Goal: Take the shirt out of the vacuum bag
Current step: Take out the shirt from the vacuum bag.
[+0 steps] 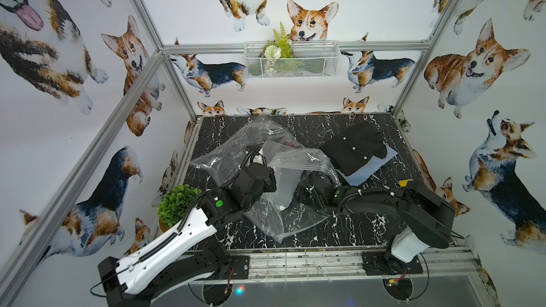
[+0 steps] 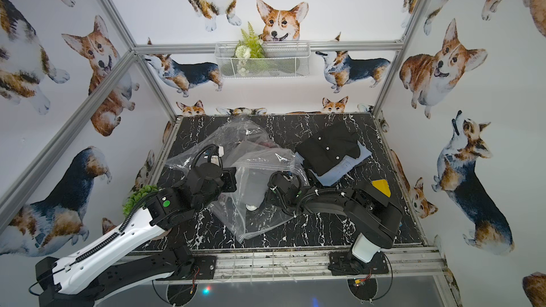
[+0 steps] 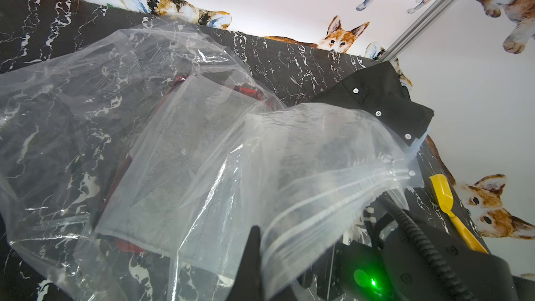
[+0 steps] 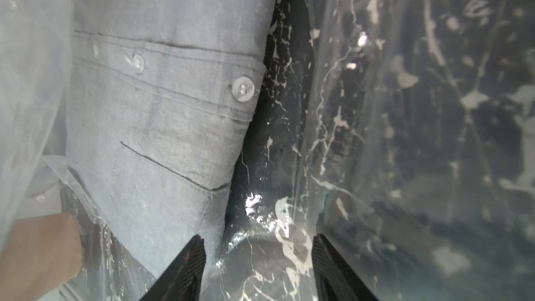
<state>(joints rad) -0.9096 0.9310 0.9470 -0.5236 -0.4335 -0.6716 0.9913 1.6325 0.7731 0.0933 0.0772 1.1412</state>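
1. While the left arm (image 1: 183, 228) stretches from the near left corner across the bench (image 1: 325, 231) with its wrist bent over the vacuum bag (image 1: 295, 155), the right arm (image 1: 381, 202) folds in low from the near right. The right arm's forearm points left, and its wrist sits under the bag's raised film.
2. The vacuum bag lies mid-bench with its mouth lifted and the grey shirt (image 1: 285, 181) inside. Its crumpled clear film spreads toward the far left.
3. Both top views show a black shirt (image 1: 353, 149) lying on a light blue garment (image 1: 372, 166) at the far right, well apart from the left arm. A yellow tool (image 2: 381, 187) lies near the right arm.
4. Only the left wrist view shows the zip-seal strip (image 3: 347, 189) running down to one black fingertip (image 3: 253, 244).
5. Only the right wrist view shows the grey shirt's placket and a button (image 4: 243, 88), with hazy film on either side.
6. The left jaws are pressed together, pinching the bag's zip edge and holding the mouth up.
7. The right jaws stand spread. One of the fingers (image 4: 185, 267) is at the shirt's hem and the other is over film on the bench. Nothing is gripped between them.
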